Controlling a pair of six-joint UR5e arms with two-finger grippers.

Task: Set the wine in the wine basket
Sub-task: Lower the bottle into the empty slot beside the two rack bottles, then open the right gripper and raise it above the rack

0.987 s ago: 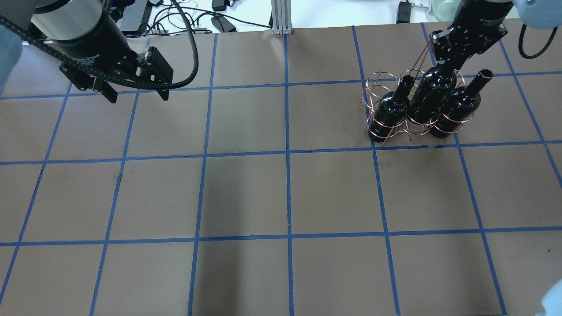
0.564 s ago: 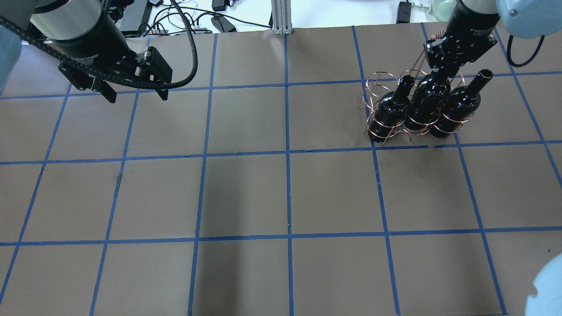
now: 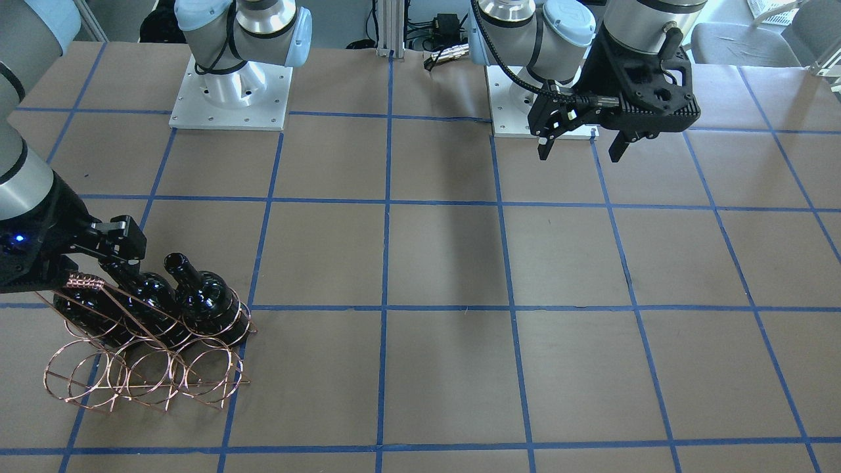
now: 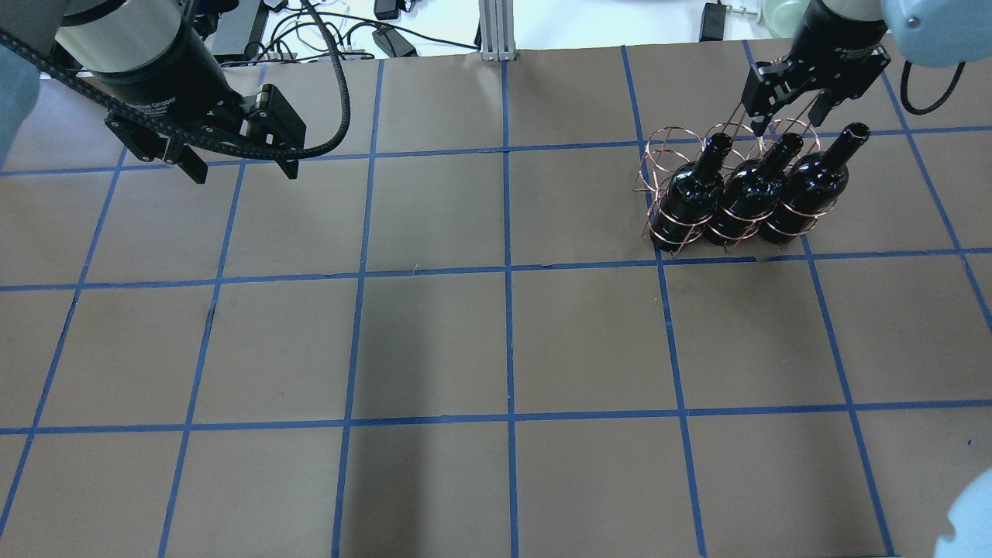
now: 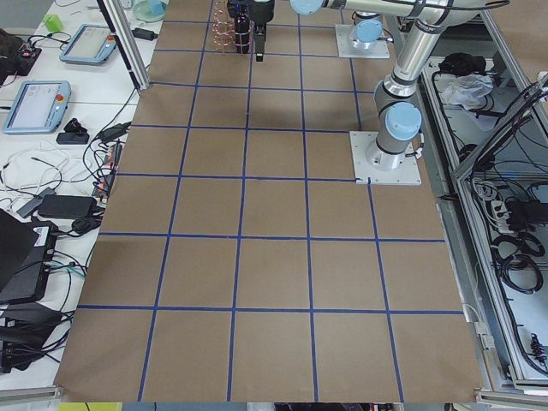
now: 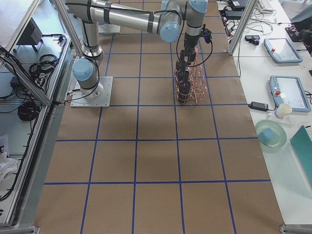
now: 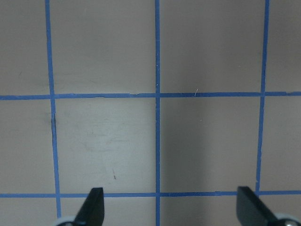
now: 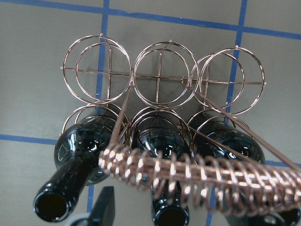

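Right gripper (image 4: 784, 125): jaws spread, nothing gripped, held just over the neck of the wine (image 4: 748, 198). Contact with the glass is apparently none, though the wrist view is partly blocked by the handle bar (image 8: 197, 174). Wine: stood upright in the middle ring of the wine basket (image 4: 668, 143), robot-side row, flanked by two like bottles (image 4: 692, 194) (image 4: 810, 186). Basket sited near the far right corner of the table (image 4: 434, 341). Left gripper (image 4: 244, 174): jaws wide, empty, held high above the left side of the table.

Glossy black wine (image 4: 748, 195); rose-gold wine basket (image 8: 202, 176); blue-gridded brown table (image 4: 434, 341).
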